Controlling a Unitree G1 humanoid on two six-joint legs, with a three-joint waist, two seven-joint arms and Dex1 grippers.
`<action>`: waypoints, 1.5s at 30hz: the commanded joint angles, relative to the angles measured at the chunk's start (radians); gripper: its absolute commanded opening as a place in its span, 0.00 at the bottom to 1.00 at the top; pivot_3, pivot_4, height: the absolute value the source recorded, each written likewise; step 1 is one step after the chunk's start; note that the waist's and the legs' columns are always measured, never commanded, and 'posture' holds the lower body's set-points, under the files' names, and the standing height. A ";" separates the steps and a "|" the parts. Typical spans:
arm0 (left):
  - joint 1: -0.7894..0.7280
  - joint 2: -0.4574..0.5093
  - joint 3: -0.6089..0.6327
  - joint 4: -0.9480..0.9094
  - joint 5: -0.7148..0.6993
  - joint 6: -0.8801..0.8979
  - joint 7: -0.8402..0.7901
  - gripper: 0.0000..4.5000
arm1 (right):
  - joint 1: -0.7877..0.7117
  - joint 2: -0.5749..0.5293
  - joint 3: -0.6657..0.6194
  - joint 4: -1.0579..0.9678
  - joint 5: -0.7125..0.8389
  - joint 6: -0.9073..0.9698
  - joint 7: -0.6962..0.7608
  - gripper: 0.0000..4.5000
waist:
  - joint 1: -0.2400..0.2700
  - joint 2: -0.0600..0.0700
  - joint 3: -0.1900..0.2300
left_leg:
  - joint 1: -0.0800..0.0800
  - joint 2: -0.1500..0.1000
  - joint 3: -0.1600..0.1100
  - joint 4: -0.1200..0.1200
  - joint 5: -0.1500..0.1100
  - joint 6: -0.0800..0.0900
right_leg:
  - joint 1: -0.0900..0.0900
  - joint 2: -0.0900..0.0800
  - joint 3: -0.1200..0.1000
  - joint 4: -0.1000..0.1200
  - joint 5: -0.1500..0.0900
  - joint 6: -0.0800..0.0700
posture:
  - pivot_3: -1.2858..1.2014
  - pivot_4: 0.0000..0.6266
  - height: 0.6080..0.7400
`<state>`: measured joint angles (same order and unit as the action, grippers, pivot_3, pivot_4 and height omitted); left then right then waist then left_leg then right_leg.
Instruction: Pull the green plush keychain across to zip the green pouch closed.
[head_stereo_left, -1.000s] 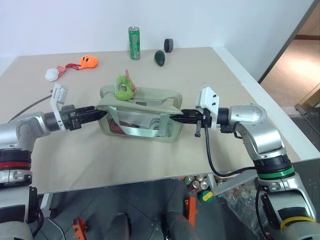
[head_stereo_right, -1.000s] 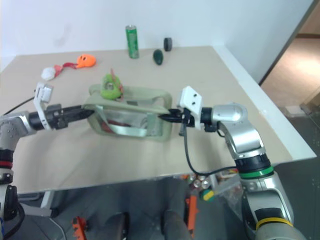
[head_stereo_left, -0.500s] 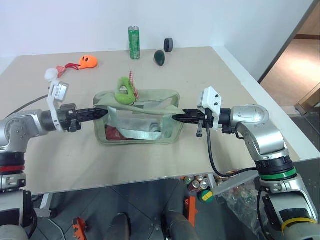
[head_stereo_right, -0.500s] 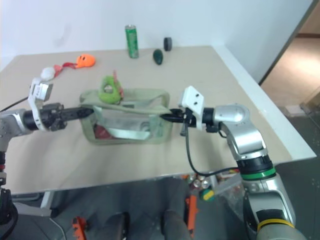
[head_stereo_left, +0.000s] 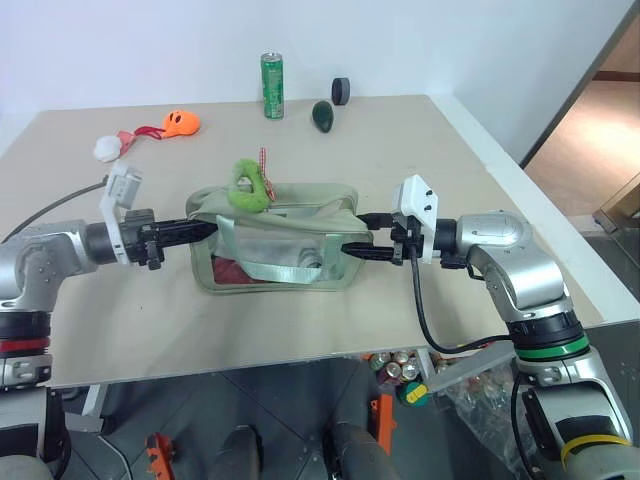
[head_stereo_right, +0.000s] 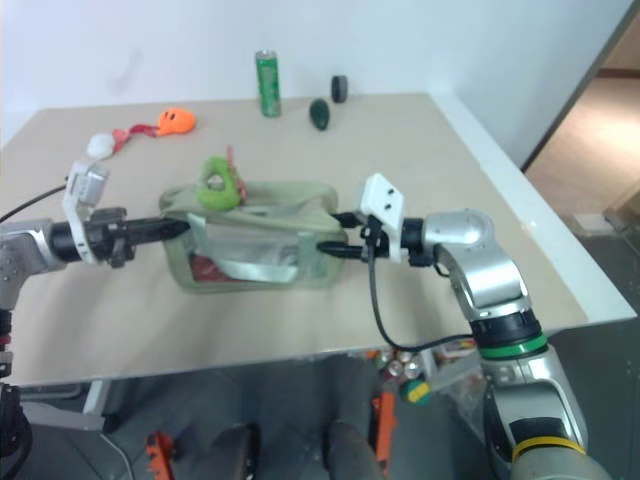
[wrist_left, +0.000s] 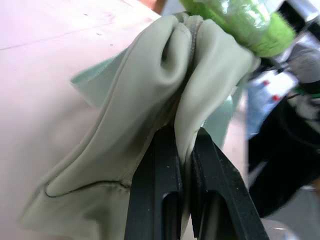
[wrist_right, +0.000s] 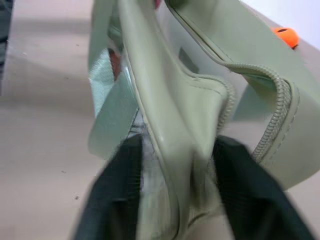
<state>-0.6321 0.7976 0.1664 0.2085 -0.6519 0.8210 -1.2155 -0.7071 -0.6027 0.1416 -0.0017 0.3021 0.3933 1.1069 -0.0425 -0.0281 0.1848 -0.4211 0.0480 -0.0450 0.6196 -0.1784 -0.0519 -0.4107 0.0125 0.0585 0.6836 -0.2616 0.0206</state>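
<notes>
The green pouch (head_stereo_left: 275, 250) stands upright mid-table, its clear side showing reddish contents. The green plush keychain (head_stereo_left: 250, 185) sits on its top near the left end, and also shows in the left wrist view (wrist_left: 245, 20). My left gripper (head_stereo_left: 205, 228) is shut on the fabric of the pouch's left end (wrist_left: 150, 100), with its fingers (wrist_left: 160, 200) pinching a fold. At the pouch's right end my right gripper (head_stereo_left: 362, 232) is open. Its fingers (wrist_right: 115, 195) are spread either side of that end's fabric (wrist_right: 175, 125).
At the table's back stand a green can (head_stereo_left: 272, 85), a dark green egg-shaped object (head_stereo_left: 321, 115) and a black round thing (head_stereo_left: 341, 91). An orange plush toy (head_stereo_left: 180, 122) and a white item (head_stereo_left: 105, 148) lie back left. The table edge runs close on the right.
My left gripper has closed on the pouch's left end. The pouch, tilted before, now stands level. My right gripper has just opened and let go of the right end.
</notes>
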 joint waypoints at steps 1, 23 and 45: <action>0.001 -0.045 -0.029 0.008 0.052 -0.089 0.034 0.00 | -0.003 -0.046 -0.049 -0.079 0.058 0.068 0.024 0.82 | 0.006 0.000 0.000 | 0.000 0.000 0.000 0.000 0.000 0.000 | 0.000 0.000 0.000 0.000 0.000 0.000 | 0.52 0.24 1.00; 0.058 -0.130 0.004 -0.009 -0.023 -0.058 0.019 0.00 | -0.260 0.054 0.029 -0.211 0.007 0.108 -0.190 0.99 | 0.022 0.001 0.000 | -0.002 -0.003 0.001 0.003 0.002 0.000 | 0.001 -0.003 0.001 -0.002 0.003 0.005 | 0.52 0.24 1.00; 0.061 -0.159 -0.038 0.013 0.024 -0.095 -0.008 0.00 | -0.380 0.243 0.227 -0.029 -0.251 -0.055 -0.200 0.94 | 0.025 0.000 0.000 | -0.002 -0.003 -0.001 0.004 0.002 0.000 | 0.002 -0.004 -0.001 -0.002 0.003 0.004 | 0.52 0.24 1.00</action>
<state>-0.5750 0.6529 0.1889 0.2265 -0.6442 0.7254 -1.2090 -1.0409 -0.3647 0.4145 -0.0281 0.0513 0.3584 0.9157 -0.0179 -0.0276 0.1848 -0.4234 0.0447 -0.0460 0.6238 -0.1766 -0.0520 -0.4087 0.0084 0.0571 0.6817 -0.2584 0.0248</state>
